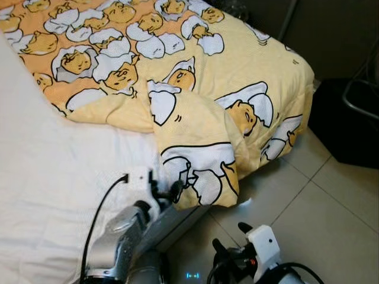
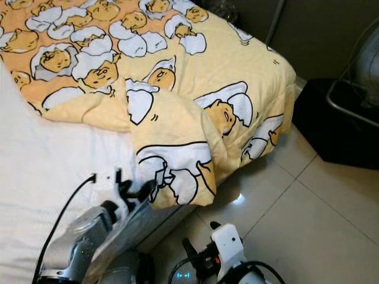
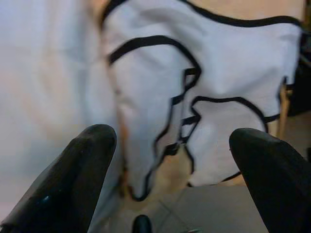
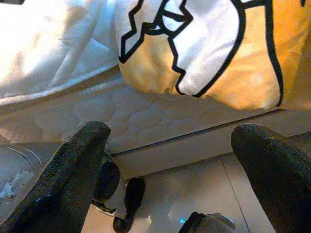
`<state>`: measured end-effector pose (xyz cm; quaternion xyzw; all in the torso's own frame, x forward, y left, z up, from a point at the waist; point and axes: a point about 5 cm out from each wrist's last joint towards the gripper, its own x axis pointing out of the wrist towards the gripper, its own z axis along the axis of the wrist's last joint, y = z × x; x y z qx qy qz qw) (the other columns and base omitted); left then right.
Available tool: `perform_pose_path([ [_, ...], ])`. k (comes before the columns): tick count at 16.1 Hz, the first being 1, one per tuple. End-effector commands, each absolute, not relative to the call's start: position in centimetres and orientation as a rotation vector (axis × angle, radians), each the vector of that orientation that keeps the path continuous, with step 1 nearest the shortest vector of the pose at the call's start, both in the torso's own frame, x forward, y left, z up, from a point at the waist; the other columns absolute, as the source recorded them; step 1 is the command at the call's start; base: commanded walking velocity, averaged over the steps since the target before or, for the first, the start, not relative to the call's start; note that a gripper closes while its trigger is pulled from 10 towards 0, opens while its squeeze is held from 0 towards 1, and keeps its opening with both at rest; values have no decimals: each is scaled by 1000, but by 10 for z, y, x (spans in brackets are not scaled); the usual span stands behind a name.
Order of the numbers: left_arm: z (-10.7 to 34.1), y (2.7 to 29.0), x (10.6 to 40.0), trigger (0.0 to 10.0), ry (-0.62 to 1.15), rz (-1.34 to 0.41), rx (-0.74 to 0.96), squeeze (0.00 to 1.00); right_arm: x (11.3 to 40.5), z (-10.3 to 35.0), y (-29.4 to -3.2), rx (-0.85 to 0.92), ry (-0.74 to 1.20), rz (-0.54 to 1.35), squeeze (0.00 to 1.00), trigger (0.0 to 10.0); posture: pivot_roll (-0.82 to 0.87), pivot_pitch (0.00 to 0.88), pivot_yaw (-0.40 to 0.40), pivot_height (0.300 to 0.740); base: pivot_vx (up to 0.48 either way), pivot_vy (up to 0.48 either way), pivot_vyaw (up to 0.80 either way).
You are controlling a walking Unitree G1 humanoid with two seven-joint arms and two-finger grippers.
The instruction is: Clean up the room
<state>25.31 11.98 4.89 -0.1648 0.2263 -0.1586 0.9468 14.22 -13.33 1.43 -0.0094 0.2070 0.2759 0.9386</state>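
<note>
While the yellow duvet hangs folded over the bed's near corner, the left gripper, jaws apart, sits just short of its drooping hem, nearer than the right gripper, also open, low over the floor.

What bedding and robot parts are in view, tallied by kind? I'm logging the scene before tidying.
Yellow cartoon-print comforter: 1
White bed sheet: 1
Mattress edge: 1
Robot pincers, left pincer and right pincer, both open: 2
Total: 5
</note>
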Motion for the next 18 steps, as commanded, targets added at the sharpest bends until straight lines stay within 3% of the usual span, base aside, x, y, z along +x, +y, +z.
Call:
perform_pose_path([
  [1, 50, 119, 253, 10000, 463, -333, -336, 0, 139, 12, -134, -2, 436, 566, 0, 10000, -136, 187, 32, 698, 0, 0, 0],
  [7, 18, 112, 272, 10000, 515, -315, -121, 0, 137, 23, -127, 13, 410, 585, 0, 10000, -178, 205, 30, 698, 0, 0, 0],
  [10, 15, 96, 281, 10000, 541, -333, -194, 0, 133, 27, -130, 11, 416, 567, 0, 10000, -205, 212, 27, 698, 0, 0, 0],
  [13, 0, 91, 280, 10000, 578, -338, -160, 0, 132, 29, -131, 11, 421, 560, 0, 10000, -206, 210, 27, 698, 0, 0, 0],
  [14, -2, 91, 279, 0, 584, -336, -165, 0, 133, 30, -132, 12, 420, 559, 0, 10000, -205, 208, 28, 698, 0, 0, 0],
  [18, -16, 92, 272, 0, 645, -280, -280, 0, 141, 30, -131, 24, 418, 551, 0, 10000, -189, 196, 24, 698, 0, 0, 0],
])
